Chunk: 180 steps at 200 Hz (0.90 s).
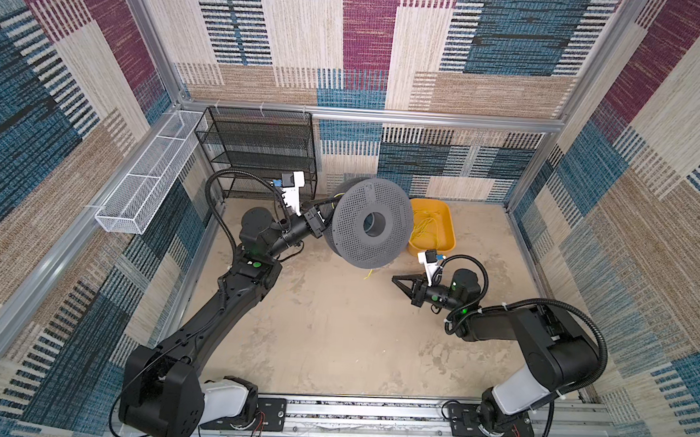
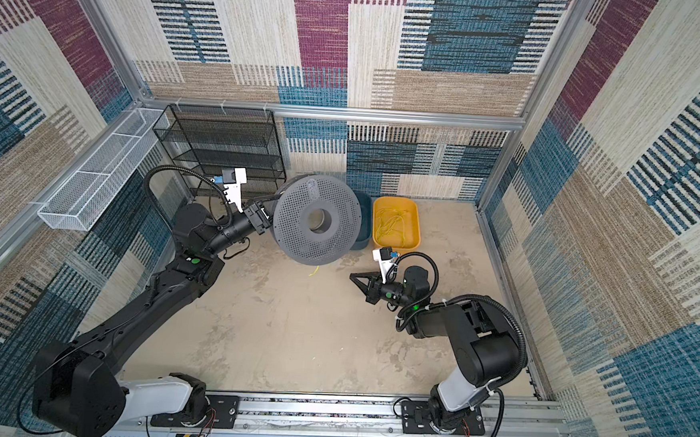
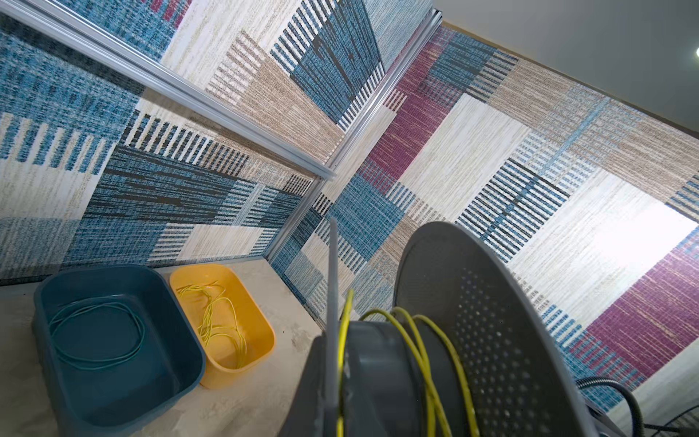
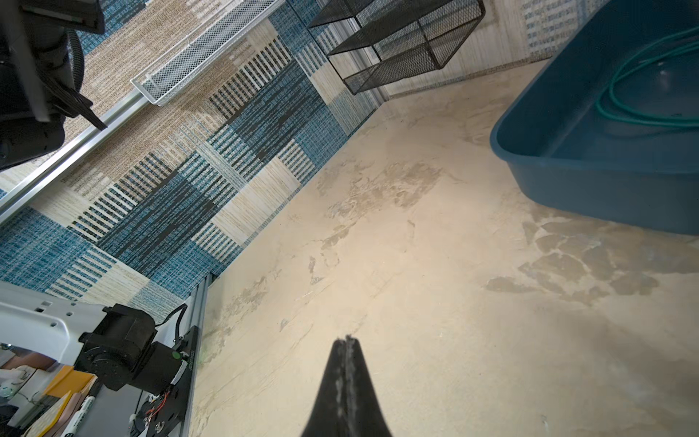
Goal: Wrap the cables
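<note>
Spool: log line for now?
left gripper: shut on spool | yellow cable: loose turns on spool | right gripper: shut, empty

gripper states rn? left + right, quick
Left gripper: shut on the rear flange of the grey spool.
Right gripper: shut, jaws pressed together, nothing held.

Cables (image 3: 342,336) look smooth-coated; spool (image 3: 491,321) matt plastic (perforated).
</note>
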Motion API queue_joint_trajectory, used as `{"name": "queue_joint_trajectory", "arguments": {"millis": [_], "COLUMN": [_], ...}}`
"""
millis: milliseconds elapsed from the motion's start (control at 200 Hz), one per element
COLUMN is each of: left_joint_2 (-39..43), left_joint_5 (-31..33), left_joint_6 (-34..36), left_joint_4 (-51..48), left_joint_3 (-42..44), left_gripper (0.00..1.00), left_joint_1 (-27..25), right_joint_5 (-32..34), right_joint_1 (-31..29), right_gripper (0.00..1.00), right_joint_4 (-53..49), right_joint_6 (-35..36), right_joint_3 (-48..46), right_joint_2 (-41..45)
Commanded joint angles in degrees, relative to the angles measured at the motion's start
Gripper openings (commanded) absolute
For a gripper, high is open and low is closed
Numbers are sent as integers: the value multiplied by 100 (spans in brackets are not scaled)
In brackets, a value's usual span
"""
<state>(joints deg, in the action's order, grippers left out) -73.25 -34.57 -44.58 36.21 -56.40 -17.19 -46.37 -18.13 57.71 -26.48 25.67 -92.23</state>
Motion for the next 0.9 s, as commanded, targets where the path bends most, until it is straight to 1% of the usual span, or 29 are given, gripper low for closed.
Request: {"name": "queue_joint_trajectory", "arguments": {"millis": [0,55,65,85,165,230,280,351,396,451,516,526,556,606,711,726,841,896], "left_joint_2": [59,81,83,91,193,318,405,433,372,254,75,46,-67,-217,-502,-543,-958,-1215], "left_joint_5": [90,90,90,297,528,851,959,817,607,323,188,31,-129,-224,90,282,869,1117], "left_joint_6": [9,107,136,210,526,744,827,438,223,32,-260,-308,-398,-408,-478,-467,-292,-274], "left_joint_4": [447,244,176,36,-576,-935,-1117,-617,-377,-173,615,719,922,1045,1568,1553,1644,1870], "left_joint_3": [52,68,68,56,137,345,530,1043,1293,1537,1962,2018,2136,2266,2610,2624,2734,2811], "left_gripper": [0,0,0,0,0,0,0,0,0,0,0,0,0,0,0,0,0,0], "left_joint_1": [7,6,10,14,-20,-64,-93,-88,-94,-104,-148,-141,-146,-174,-243,-254,-449,-501], "right_joint_5": [126,247,285,408,883,1464,1824,2167,2421,2816,3291,3351,3491,3576,3462,3426,3295,3293], "right_joint_1": [-10,-8,-9,-13,-15,-6,-7,-12,-6,1,24,34,83,187,255,258,263,266], "right_gripper": [0,1,3,6,16,22,27,35,38,47,55,56,59,62,65,65,67,67], "right_joint_4": [-320,-500,-534,-630,-1217,-1814,-2271,-2707,-3058,-3517,-4036,-4118,-4293,-4480,-4611,-4623,-4732,-4813], "right_joint_6": [52,81,75,65,36,-54,-83,-119,-121,-121,-103,-103,-111,-140,-228,-251,-351,-343], "right_joint_3": [96,91,77,62,61,58,63,-14,-20,-10,38,38,54,55,28,26,21,25], "right_joint_2": [77,159,183,233,464,691,880,1268,1560,1963,2451,2513,2709,2985,3375,3403,3596,3697]}}
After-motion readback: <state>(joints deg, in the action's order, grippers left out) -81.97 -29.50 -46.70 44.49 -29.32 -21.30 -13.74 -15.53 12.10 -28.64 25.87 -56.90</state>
